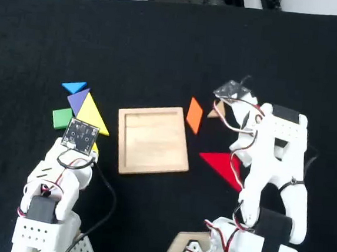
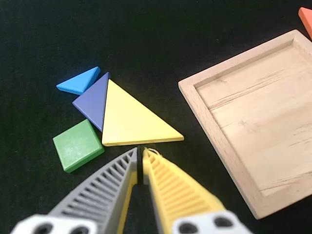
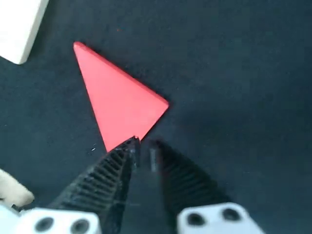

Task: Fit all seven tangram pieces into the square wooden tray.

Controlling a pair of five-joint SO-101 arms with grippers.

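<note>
Left wrist view: left gripper (image 2: pixel 141 158), jaws closed, just beside yellow triangle (image 2: pixel 131 119); right wrist view: right gripper (image 3: pixel 144 148), narrowly parted, at red triangle (image 3: pixel 119 100).

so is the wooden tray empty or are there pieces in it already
Empty. The tray shows only bare wood inside; the yellow triangle, orange piece and red triangle lie outside it.

- High view: looks down over the whole table (image 1: pixel 164 43).
- Left wrist: close behind its tool (image 2: pixel 141 152); tray (image 2: pixel 224 146) shared with high view.
- Right wrist: close; red triangle (image 3: pixel 117 97) shared likewise.
</note>
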